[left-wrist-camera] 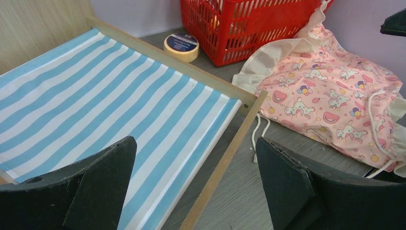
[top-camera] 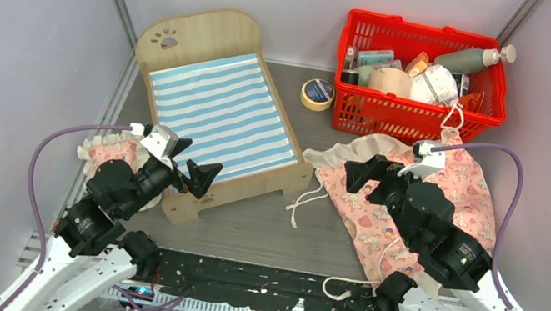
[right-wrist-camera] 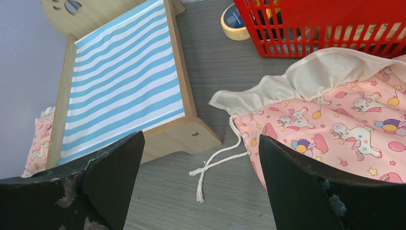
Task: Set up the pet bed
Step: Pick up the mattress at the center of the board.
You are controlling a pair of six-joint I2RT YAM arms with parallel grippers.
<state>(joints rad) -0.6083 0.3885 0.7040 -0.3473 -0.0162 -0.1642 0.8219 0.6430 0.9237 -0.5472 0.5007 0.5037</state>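
L fingers point(left-wrist-camera: 95, 191) wide, nr pet bed point(top-camera: 221, 108)

In the top view the left arm point(top-camera: 115, 186) is covering part of the small pink frilled pillow point(top-camera: 102, 150), and the right arm point(top-camera: 430, 219) is hiding the middle of the pink patterned blanket point(top-camera: 476, 189). The items crowding the red basket point(top-camera: 418, 118) are showing too small for any label to be read, as is the print on the tape roll point(top-camera: 317, 93). In the left wrist view the top edge is cutting off the basket and the headboard of the pet bed point(left-wrist-camera: 119, 105). In the right wrist view the pillow is peeking out at the left edge, mostly hidden behind the bed frame.
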